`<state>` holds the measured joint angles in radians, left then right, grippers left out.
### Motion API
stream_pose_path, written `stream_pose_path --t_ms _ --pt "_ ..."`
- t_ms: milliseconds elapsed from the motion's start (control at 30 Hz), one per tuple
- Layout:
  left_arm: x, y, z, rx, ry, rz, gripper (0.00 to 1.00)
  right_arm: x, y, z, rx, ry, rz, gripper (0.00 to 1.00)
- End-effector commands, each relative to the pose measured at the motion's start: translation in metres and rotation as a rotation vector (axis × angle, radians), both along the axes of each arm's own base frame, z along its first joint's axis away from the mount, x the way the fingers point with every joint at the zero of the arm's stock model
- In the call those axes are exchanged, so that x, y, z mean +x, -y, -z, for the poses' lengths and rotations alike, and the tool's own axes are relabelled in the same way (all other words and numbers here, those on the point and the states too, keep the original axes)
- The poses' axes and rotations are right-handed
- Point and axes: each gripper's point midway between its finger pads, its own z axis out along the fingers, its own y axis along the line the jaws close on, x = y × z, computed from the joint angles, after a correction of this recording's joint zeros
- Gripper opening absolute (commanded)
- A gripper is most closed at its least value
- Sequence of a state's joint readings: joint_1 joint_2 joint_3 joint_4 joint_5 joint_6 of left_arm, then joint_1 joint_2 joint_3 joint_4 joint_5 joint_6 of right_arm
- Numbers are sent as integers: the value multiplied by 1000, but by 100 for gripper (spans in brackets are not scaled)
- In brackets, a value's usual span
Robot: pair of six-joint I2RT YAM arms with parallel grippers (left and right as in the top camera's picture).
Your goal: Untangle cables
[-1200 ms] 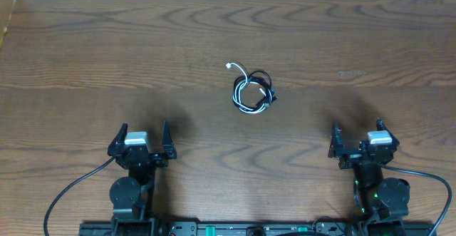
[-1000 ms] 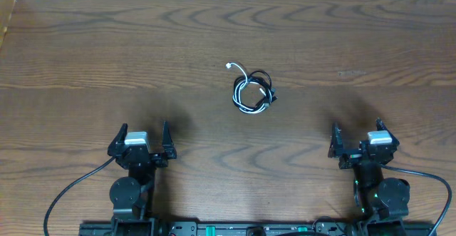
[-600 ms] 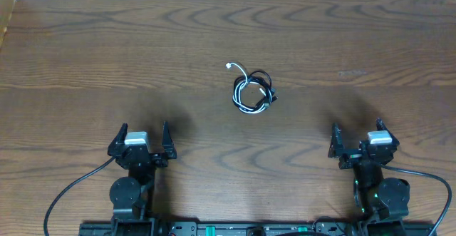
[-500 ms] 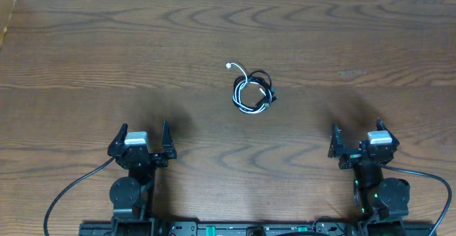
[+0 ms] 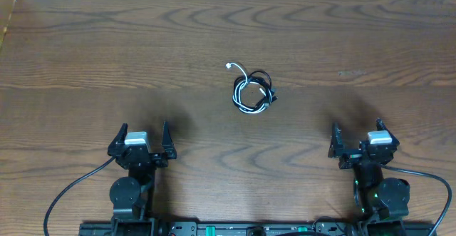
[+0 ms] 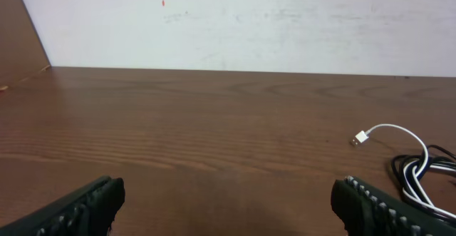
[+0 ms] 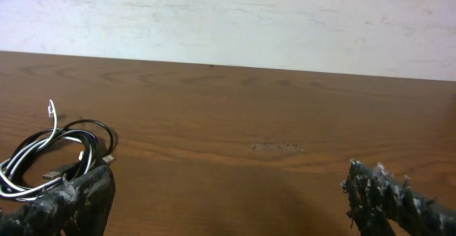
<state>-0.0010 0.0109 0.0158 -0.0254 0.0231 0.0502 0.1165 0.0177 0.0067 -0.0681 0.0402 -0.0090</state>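
A small tangled bundle of a white cable and a black cable [image 5: 252,93] lies on the wooden table, a little right of centre. The white cable's plug end [image 5: 229,66] sticks out to the upper left. The bundle also shows at the right edge of the left wrist view [image 6: 420,175] and at the left of the right wrist view [image 7: 53,157]. My left gripper [image 5: 142,133] is open and empty near the front left. My right gripper [image 5: 356,130] is open and empty near the front right. Both are well short of the cables.
The wooden table [image 5: 107,50] ends at a white wall at the back. A raised wooden edge [image 5: 6,15] stands at the far left. The arms' own thick black cables [image 5: 71,190] trail near the front edge.
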Motion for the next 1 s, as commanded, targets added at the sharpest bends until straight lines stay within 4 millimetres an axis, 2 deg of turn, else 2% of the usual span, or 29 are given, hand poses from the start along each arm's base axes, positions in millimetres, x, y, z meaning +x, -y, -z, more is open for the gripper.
stream_pose_path --t_ms 0,767,967 --pt "-2 -5 16 13 -55 -28 98 0 -2 0 -7 0 -7 99" --pt "-2 -5 16 13 -55 -28 98 0 2 -2 -8 8 15 99" --pt "-2 -5 16 12 -55 -28 98 0 -2 0 -6 3 -12 99"
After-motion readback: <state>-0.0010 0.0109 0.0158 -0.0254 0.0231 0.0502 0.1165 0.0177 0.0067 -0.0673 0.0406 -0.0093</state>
